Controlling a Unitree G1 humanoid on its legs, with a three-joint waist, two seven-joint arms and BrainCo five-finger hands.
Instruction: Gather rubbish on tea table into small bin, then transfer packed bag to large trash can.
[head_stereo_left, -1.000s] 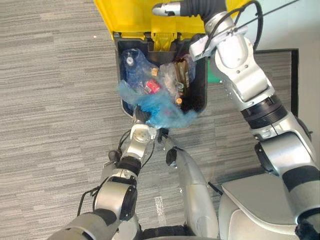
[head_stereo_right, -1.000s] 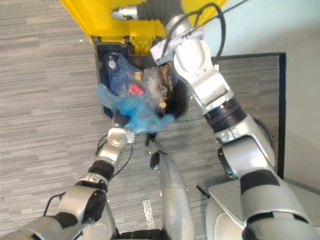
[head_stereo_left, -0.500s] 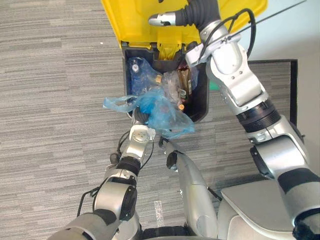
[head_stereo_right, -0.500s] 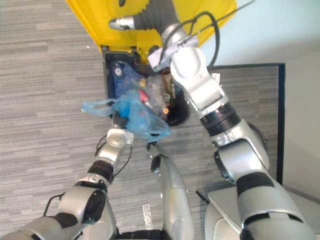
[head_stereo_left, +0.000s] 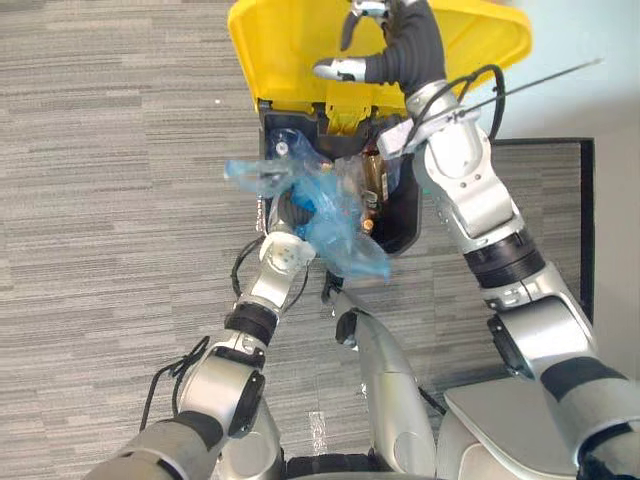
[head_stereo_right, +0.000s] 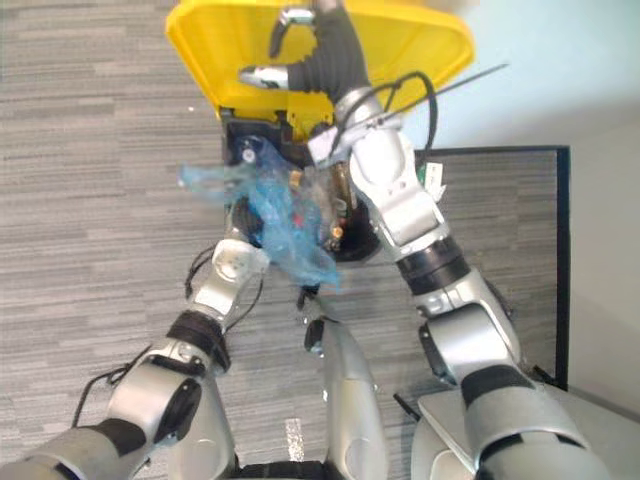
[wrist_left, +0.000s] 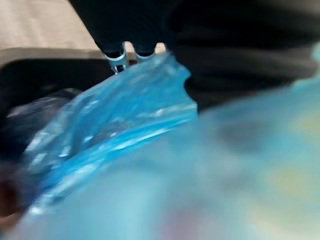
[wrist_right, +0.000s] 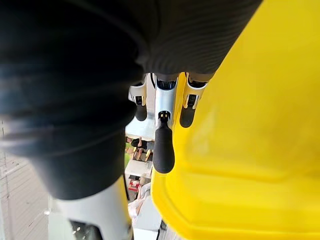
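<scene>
Now the left hand (head_stereo_left: 291, 212) is up at the near rim of the large trash can (head_stereo_left: 402, 228), under the blue packed bag (head_stereo_left: 335, 215); its fingers are hidden by the plastic, so its grip can't be told. The bag hangs over the can's opening, above bottles and clear wrappers (head_stereo_left: 366, 180). The right hand (head_stereo_left: 398, 48) is in front of the raised yellow lid (head_stereo_left: 280, 50), fingers (wrist_right: 163, 145) straight and relaxed.

The left hand (head_stereo_left: 291, 210) is largely covered by the blue bag (head_stereo_left: 335, 225), which is blurred in the left wrist view. The black bin (head_stereo_left: 408, 210) is partly screened by the bag and the right arm (head_stereo_left: 470, 190). The rubbish inside includes bottles and clear wrappers. The yellow lid (head_stereo_left: 280, 50) is cut off at the left eye view's top edge.
</scene>
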